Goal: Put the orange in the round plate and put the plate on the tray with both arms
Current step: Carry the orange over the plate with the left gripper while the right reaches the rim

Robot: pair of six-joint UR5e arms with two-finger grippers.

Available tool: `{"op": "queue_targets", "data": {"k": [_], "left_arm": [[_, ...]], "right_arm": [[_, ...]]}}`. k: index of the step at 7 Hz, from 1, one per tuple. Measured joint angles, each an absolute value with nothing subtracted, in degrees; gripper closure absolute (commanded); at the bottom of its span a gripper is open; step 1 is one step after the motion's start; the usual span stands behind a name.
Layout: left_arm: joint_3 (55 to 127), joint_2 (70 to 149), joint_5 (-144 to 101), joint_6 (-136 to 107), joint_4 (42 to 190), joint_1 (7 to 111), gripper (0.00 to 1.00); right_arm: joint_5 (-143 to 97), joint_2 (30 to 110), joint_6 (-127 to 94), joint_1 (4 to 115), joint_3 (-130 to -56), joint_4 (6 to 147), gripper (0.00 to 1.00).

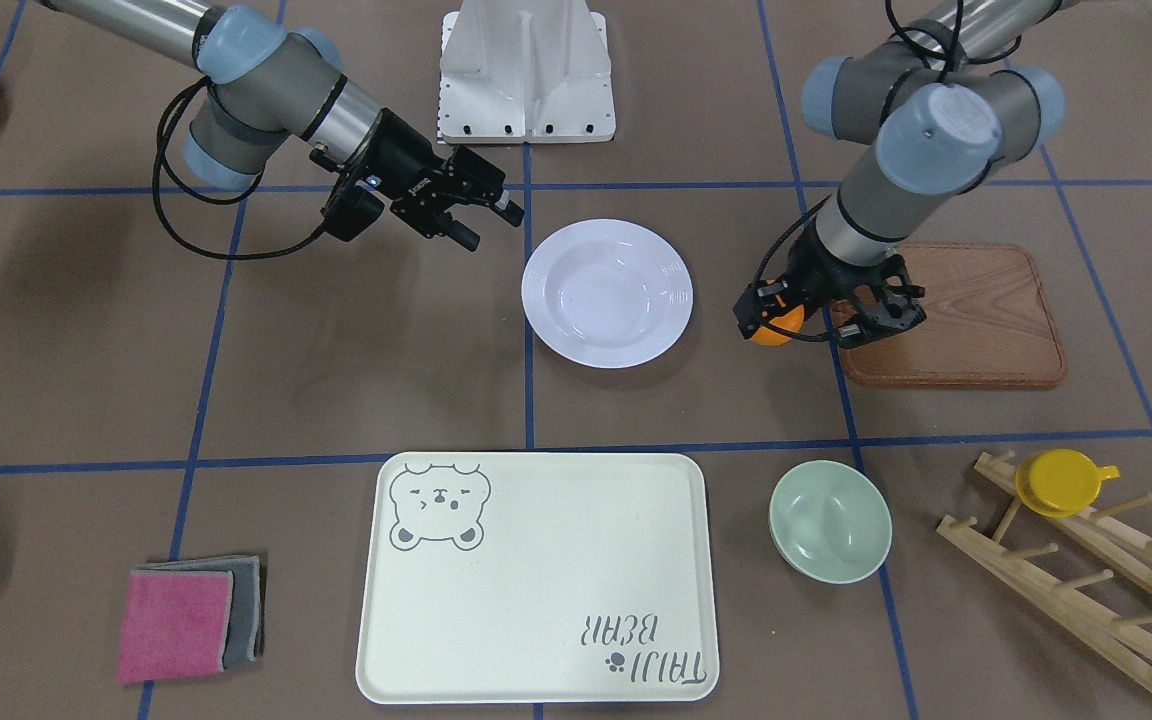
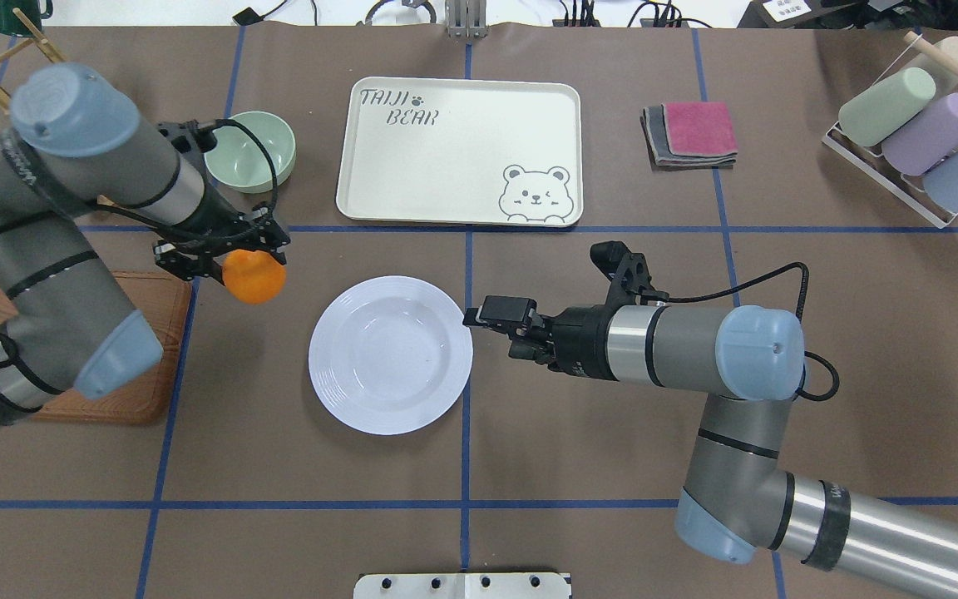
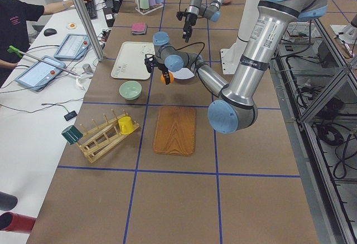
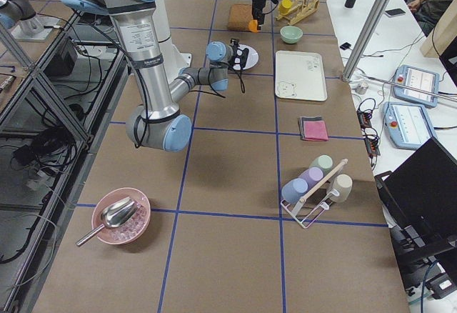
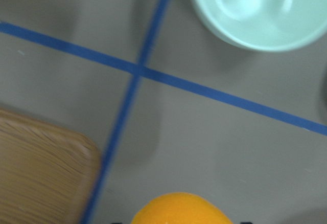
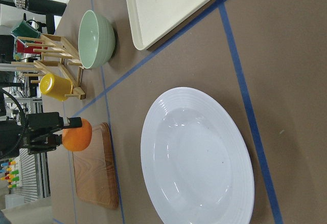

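The left end effector (image 2: 234,266), clamped on the orange (image 2: 254,275), should centre over the plate (image 2: 390,355) and descend before releasing; the right end effector (image 2: 500,314) is fully open.

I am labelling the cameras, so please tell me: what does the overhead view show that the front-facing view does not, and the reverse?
Only the overhead view shows the wire rack of pastel tumblers. Only the front-facing view shows the yellow cup. Both show the orange gripped in the left claw, beside the empty round plate, the open right claw at the plate's other side, and the bare tray.
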State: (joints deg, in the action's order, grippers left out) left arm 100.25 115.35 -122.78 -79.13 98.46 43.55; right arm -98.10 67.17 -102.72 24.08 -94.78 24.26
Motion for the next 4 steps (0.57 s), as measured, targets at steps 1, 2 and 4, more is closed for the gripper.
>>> {"op": "queue_targets", "data": {"k": [1,2,4], "left_arm": [[100.12,117.48,-120.83,-81.52,97.66,40.31,0.21],[99.89,118.55,-119.91,-82.84,97.54,38.07,0.21],[98.85,120.09,-119.22,-84.69,97.98,34.83,0.18]], "right_arm": [[-97.25,65.72,-102.65,23.85,-92.33,24.28,0.02],[-96.52,64.87,-102.6,23.72,-90.61,24.34,0.02],[-94.79,62.8,-102.57,23.01,-86.94,24.36,0.02]]}}
